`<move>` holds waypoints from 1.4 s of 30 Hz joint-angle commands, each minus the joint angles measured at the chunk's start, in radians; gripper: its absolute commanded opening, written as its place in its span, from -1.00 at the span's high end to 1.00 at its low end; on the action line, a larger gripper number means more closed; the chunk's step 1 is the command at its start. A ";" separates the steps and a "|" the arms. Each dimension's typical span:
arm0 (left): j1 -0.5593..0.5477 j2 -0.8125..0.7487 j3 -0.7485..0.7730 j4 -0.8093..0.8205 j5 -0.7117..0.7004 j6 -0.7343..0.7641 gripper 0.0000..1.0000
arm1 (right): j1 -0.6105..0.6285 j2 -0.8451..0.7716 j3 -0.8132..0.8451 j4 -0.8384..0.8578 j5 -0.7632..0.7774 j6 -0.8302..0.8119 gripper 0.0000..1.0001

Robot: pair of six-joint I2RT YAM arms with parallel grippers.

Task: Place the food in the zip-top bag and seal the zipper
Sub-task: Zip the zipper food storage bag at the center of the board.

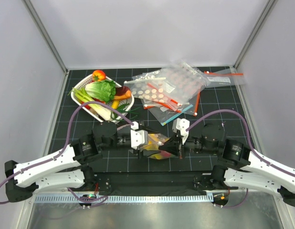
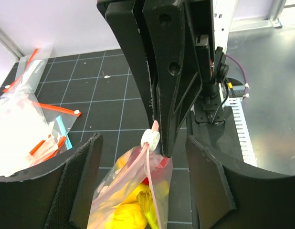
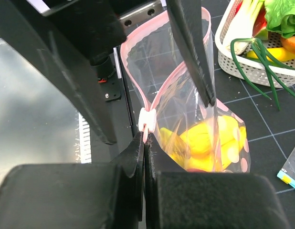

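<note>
Sealing step, I reckon: food (image 3: 205, 140) bagged
My right pincer (image 3: 143, 143) pinches the zipper (image 3: 159, 90); left pincer (image 2: 143, 181), spread, should grip the bag (image 3: 200, 109) next

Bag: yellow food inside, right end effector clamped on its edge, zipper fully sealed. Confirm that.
Not sealed. In the right wrist view the zipper strips part above the white slider, so the bag gapes open. The yellow food is inside and the right end effector is clamped on the edge.
</note>
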 commanded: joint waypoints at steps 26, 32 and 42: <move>-0.004 0.031 0.064 -0.020 -0.021 -0.040 0.99 | 0.030 -0.148 -0.037 0.077 0.267 0.009 0.98; -0.004 -0.023 0.013 0.021 -0.209 -0.063 0.99 | 0.030 -0.292 -0.096 0.126 0.406 0.022 0.98; -0.003 -0.049 -0.025 0.052 -0.455 -0.105 1.00 | 0.030 -0.523 -0.163 0.119 1.139 0.140 0.98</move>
